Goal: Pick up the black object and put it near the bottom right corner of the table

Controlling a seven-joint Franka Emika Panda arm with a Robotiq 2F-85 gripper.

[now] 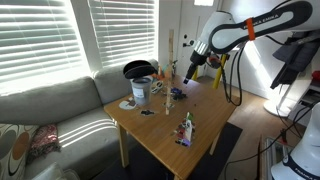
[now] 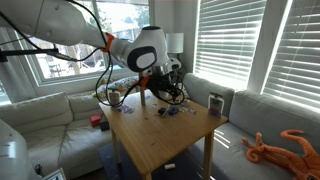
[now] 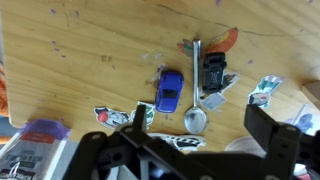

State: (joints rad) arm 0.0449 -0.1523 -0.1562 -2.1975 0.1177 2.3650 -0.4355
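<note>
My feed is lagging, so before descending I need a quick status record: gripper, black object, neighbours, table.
gripper: open, empty, over the table
black object: on the tabletop, not grasped
neighbours: spoon close beside it, contact unclear; blue toy car on the spoon's far side
table surface: light wood

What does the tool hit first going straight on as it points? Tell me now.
Likely the spoon on the table: its bowl lies in line with the open tool. Depth is unclear, and the blue car sits close beside it.
</note>
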